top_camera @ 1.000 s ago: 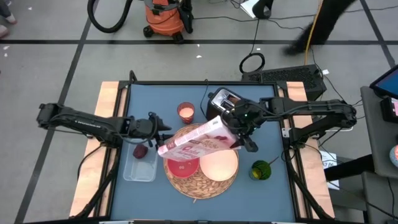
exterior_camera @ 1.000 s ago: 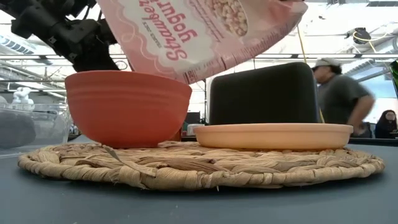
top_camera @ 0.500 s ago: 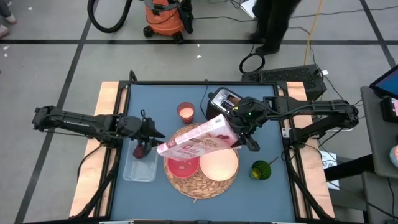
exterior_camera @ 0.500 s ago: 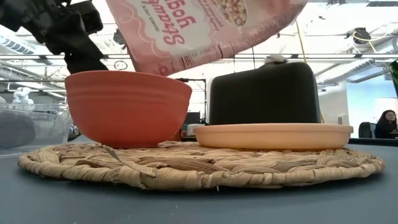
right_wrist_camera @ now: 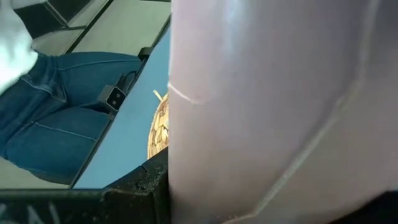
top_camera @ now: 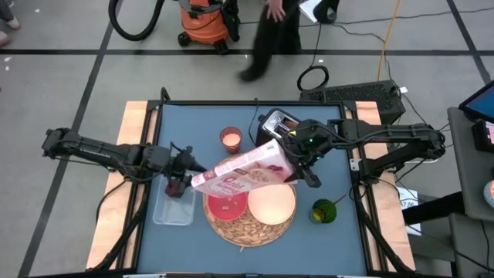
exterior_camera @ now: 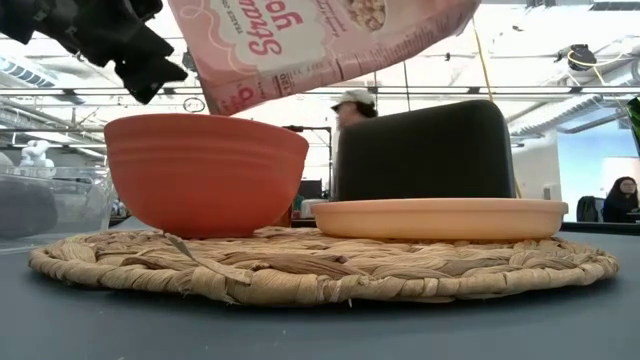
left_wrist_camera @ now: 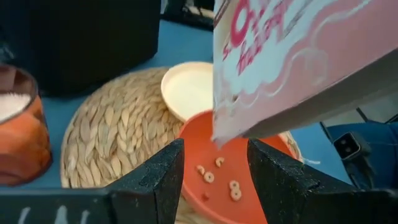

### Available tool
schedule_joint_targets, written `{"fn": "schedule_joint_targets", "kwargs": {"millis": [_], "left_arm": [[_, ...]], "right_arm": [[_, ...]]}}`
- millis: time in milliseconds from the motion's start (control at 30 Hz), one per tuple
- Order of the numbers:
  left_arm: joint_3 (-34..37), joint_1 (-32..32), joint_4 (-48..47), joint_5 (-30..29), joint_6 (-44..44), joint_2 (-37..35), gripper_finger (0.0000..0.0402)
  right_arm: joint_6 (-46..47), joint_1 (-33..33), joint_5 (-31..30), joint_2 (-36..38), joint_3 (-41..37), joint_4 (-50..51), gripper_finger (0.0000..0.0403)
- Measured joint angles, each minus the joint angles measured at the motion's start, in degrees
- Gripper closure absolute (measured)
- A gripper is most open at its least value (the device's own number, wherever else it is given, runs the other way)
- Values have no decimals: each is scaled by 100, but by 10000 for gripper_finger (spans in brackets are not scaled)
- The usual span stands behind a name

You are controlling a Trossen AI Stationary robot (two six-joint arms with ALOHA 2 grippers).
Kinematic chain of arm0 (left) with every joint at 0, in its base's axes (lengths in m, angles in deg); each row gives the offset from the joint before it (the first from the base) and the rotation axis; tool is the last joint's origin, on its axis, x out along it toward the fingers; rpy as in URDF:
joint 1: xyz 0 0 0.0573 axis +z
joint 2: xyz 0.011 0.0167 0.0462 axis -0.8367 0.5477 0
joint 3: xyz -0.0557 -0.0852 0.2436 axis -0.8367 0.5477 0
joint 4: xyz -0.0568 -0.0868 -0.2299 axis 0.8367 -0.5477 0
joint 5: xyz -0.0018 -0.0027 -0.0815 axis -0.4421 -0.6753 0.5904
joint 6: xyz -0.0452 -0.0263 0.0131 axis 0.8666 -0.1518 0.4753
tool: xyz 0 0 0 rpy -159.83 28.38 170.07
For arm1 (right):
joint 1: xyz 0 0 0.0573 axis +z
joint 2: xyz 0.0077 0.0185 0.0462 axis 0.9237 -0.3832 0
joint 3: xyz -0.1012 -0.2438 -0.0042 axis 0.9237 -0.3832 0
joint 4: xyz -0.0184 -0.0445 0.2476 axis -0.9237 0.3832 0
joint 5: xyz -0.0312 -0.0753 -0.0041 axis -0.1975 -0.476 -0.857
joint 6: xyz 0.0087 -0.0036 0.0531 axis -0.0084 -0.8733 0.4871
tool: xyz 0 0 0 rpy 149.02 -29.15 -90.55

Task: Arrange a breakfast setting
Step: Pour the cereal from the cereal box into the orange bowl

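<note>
My right gripper is shut on a pink cereal box, which is tilted over the small red bowl. The bowl and the cream plate stand on the woven straw mat. Several cereal rings lie in the bowl. My left gripper is open and empty, just left of the box's low end and above a clear tub. The dark red fruit lies in that tub. No spoon or toast shows. My right gripper holds the cereal box by its raised right end; the box fills the right wrist view and hides the fingers' place. The box is lifted clear and slants down toward the table's left, its low end over the bowl's left rim.
A black toaster stands behind the mat and an orange cup to its left. A green object lies right of the mat. A person walks on the floor beyond the far edge.
The cereal box has shifted, its low end moving toward the table's left across the bowl. My left gripper has drawn back a little toward the table's left and near side, over the clear tub, and stays open.
</note>
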State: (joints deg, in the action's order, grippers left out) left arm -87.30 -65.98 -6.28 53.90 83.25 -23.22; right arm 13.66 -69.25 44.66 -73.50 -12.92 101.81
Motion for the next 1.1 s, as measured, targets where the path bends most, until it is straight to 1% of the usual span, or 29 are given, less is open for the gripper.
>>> {"fn": "schedule_joint_targets", "kwargs": {"millis": [133, 433, 767, 867, 967, 1100], "left_arm": [[-7, -66, 211, -6, -81, 67, 220], [-7, -244, 593, -8, -127, 170, 220], [-7, -256, 1391, -19, -300, 165, 220], [-7, -256, 1579, -159, -380, 163, 220], [-7, -256, 1630, -305, -527, 165, 239], [-7, -256, 1677, -308, -608, 165, 300]], "right_arm": [[159, 0, 0, 0, 0, 0, 211], [157, 0, -2, 0, -2, 0, 211], [144, 0, -2, 0, -2, -154, 211], [144, 0, -2, 0, -2, -176, 211], [146, 0, -6, -1, -2, -171, 211], [151, 0, -8, -2, -2, -173, 211]]}}
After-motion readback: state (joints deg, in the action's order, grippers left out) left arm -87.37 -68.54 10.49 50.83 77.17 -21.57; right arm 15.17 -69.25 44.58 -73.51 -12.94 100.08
